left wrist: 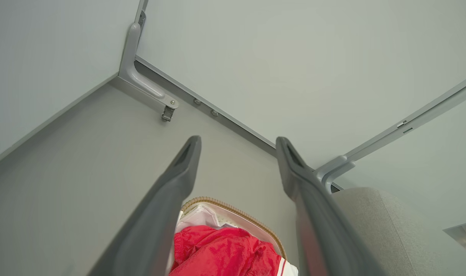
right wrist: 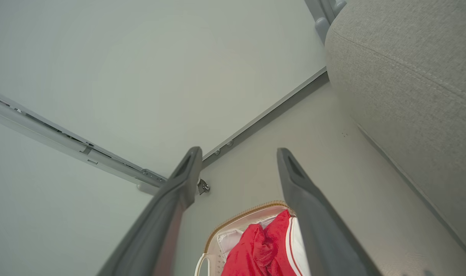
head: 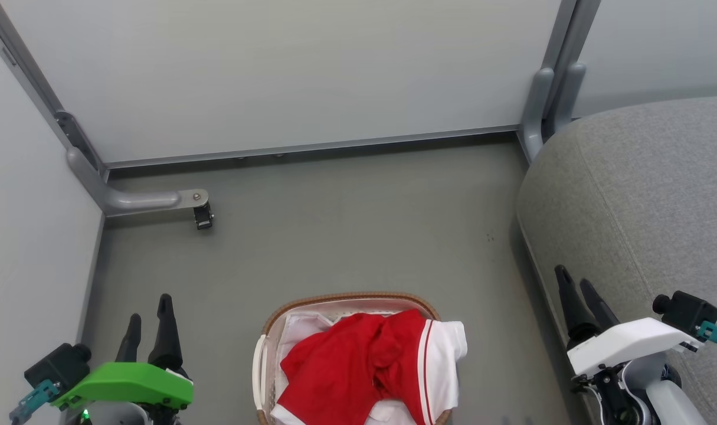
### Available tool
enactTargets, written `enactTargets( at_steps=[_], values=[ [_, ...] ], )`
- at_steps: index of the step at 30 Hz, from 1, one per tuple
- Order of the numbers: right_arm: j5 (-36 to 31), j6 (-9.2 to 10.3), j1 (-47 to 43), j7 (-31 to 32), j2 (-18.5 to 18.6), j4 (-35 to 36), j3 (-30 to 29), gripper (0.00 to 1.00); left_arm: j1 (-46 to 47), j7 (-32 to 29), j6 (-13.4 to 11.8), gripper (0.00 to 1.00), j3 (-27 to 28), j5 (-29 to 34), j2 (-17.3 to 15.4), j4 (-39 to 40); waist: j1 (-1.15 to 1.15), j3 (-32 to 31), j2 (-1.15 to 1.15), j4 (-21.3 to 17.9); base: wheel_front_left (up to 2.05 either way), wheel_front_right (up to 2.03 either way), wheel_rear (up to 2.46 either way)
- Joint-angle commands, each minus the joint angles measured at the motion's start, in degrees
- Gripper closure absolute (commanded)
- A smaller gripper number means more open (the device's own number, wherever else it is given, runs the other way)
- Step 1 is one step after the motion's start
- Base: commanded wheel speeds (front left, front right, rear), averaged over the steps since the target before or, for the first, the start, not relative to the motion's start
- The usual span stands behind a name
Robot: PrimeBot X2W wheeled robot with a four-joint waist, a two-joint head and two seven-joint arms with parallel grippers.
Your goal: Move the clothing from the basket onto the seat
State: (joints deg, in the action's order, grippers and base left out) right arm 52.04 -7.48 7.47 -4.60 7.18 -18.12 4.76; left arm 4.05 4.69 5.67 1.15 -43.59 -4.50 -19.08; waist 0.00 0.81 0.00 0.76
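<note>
- Clothing [head: 358, 366] lies heaped in the basket [head: 346, 297], with red folds piled up to the brown rim. A white, red-striped panel spills over the basket's right rim, on the side toward the seat [head: 647, 195].
- Basket stands on the floor [head: 334, 224] straight ahead of the robot, between its two arms. Its near end is cut off in the head view, so I cannot tell which way its long axis runs.
- Left gripper [head: 150, 308] hangs beyond the basket's left rim, well apart from it, fingers spread with nothing between them.
- Right gripper [head: 574, 277] hovers off the basket's right rim, at the seat's rounded front edge, likewise spread wide and empty.
- From either gripper the heap lies inward and down, toward the robot's midline, and the two look about equally far off.
- Judging from where I stand, the right arm has the better claim. The striped panel overhangs the rim on its side, running along that rim away from the robot. The seat is also just beside that arm, so the carry would be short.
- Plain white cloth [head: 302, 327] shows under the red at the basket's far-left rim, and a grab there could lift the wrong piece.
</note>
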Motion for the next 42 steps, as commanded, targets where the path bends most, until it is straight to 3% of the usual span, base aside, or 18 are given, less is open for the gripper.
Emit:
enactTargets(
  at_steps=[1, 42],
  values=[
    [-2.0, -0.02, 1.0, -0.7, 0.7, 0.1, 0.5, 0.0, -0.3, 0.6, -0.3, 0.0, -0.5, 2.1, -0.7, 0.2, 0.0, 0.0, 0.0, 0.0, 0.0, 0.0, 0.0],
    [-28.5, -0.02, 3.4, -6.8, 0.2, -7.0, 2.7, 0.0, 0.5, 6.7, -4.3, 0.0, -7.1, 27.0, -1.8, -0.1, 0.0, 0.2, 0.0, 0.9, 0.0, 0.0, 0.0]
  ],
)
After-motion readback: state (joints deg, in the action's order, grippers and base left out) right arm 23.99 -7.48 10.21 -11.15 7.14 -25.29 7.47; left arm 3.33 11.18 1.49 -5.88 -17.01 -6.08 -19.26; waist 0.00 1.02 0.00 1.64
